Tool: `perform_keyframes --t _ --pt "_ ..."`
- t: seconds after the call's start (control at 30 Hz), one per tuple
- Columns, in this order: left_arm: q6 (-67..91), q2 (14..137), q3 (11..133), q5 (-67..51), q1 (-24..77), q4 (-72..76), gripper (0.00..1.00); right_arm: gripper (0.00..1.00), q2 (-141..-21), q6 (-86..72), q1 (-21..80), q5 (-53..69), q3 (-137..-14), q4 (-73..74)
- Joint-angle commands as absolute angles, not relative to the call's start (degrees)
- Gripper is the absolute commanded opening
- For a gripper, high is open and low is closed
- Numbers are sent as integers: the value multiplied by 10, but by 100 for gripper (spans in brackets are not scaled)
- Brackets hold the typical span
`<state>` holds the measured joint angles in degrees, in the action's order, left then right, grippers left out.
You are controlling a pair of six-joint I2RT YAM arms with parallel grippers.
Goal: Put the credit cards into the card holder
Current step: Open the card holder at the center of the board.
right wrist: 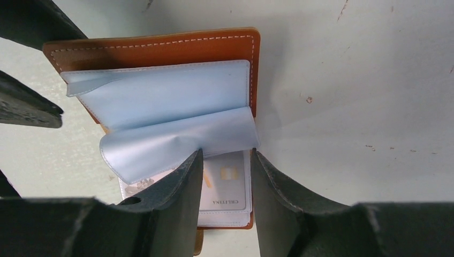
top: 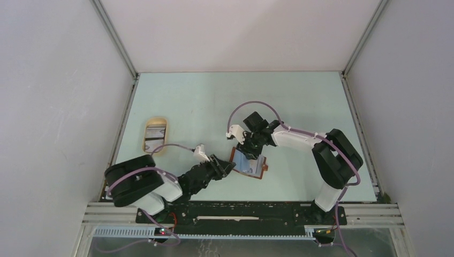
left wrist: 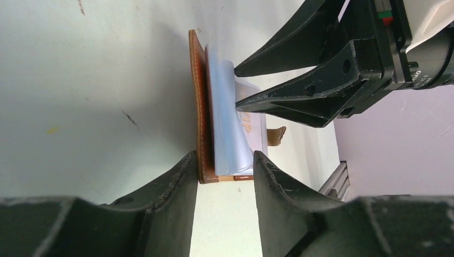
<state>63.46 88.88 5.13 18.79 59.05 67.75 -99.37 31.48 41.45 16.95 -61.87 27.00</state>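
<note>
Leather card holder [top: 249,163] open, left claw [left wrist: 223,156] spread at its edge, right claw [right wrist: 226,153] spread above sleeves [right wrist: 160,101]

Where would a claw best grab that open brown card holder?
Probably at the stitched leather rim of the card holder, coming in low from the side. It lies flat and open, so only that thin edge offers itself; the blue sleeves are floppy.

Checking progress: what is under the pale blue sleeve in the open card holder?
A white card shows past the edge of the lower sleeve, seen between the right fingers. The sleeve covers the card's upper part and anything else beneath.
</note>
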Motion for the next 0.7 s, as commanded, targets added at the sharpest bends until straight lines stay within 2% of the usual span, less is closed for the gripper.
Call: perform_keyframes --t 0.0,0.17,0.37,0.5,0.67 --pt "589 809 50 232 594 535 47 46 -1000 300 420 173 -646 266" --pt "543 703 59 248 595 408 47 46 -1004 294 419 185 -654 275" --pt "448 593 82 222 611 323 51 46 -1018 285 419 202 -672 293" --pt "412 583 94 180 614 323 53 46 -1029 278 419 214 -685 305" --pt "407 632 104 146 615 363 53 46 -1037 268 418 241 -700 320"
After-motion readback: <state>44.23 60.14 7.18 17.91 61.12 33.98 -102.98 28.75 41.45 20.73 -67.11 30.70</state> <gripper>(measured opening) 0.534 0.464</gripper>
